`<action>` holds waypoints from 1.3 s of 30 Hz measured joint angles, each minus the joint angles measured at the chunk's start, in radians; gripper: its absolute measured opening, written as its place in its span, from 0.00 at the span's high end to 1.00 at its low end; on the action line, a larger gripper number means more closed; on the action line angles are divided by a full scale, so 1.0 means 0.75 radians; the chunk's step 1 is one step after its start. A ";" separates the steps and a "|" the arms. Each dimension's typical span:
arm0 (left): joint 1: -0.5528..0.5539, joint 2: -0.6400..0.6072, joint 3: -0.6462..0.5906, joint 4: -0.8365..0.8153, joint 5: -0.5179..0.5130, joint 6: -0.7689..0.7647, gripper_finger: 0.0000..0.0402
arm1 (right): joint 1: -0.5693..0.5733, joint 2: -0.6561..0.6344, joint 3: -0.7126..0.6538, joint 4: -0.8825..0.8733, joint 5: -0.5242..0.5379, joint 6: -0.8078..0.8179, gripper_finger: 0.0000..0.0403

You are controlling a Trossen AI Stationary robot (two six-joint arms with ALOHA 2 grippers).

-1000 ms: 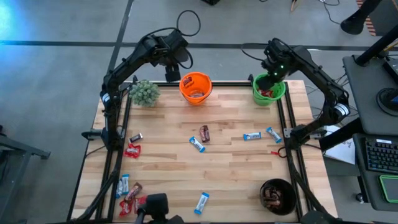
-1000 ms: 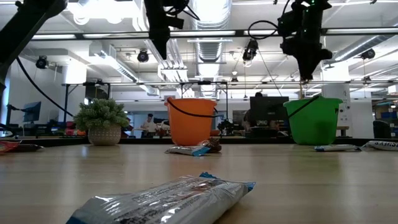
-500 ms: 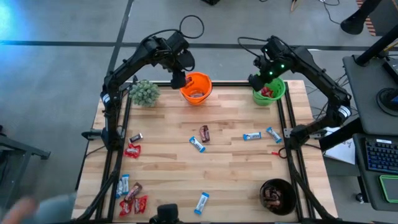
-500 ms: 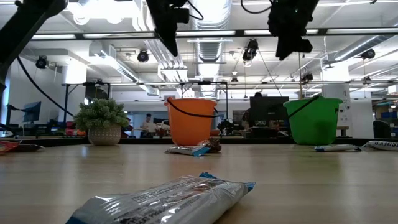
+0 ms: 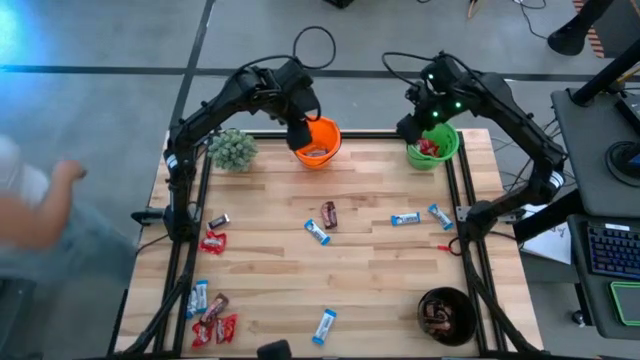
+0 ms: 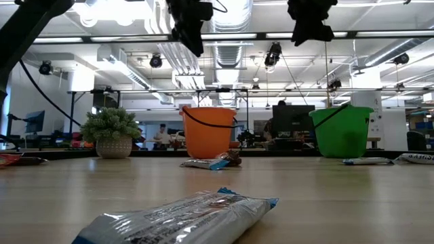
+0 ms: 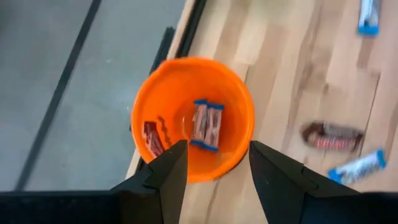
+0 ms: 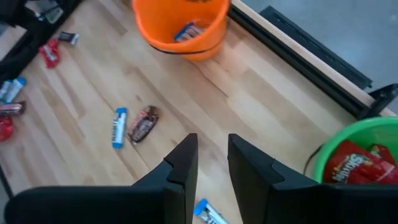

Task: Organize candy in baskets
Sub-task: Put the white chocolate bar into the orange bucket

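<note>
I have the left gripper (image 7: 211, 168) hanging over the orange basket (image 5: 316, 141) at about 12 o'clock on the table, fingers spread with nothing between them; inside the basket lie blue-edged bars. My right gripper (image 8: 211, 158) sits up beside the green basket (image 5: 434, 146) at roughly 1 o'clock, fingers a narrow gap apart and empty, red wrappers showing in that basket. The black basket (image 5: 446, 315) stands at 5 o'clock with dark bars in it. I judge this as the pause between deliveries: both arms are free and need fresh candy. Loose candy is scattered: a brown bar (image 5: 329, 213) and blue bar (image 5: 317, 232) near the centre, two blue ones (image 5: 405, 219) toward 3 o'clock, and a red and mixed cluster (image 5: 212, 320) at 7 to 8 o'clock. Next, each arm should descend on the nearest bar, aligned across its short width.
</note>
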 joint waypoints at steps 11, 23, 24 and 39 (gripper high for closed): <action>-0.085 -0.001 0.000 -0.112 0.000 -0.260 0.61 | 0.094 -0.002 0.037 -0.016 0.000 0.010 0.81; -0.324 -0.001 0.000 -0.142 -0.001 -0.554 0.61 | 0.093 -0.016 0.037 -0.268 0.002 -0.177 0.80; -0.347 -0.001 0.000 -0.142 -0.001 -0.586 0.61 | 0.093 -0.021 0.037 -0.289 0.003 -0.191 0.80; -0.659 -0.001 0.000 -0.132 -0.086 -1.108 0.61 | 0.093 -0.177 0.036 -0.336 0.002 -0.248 0.80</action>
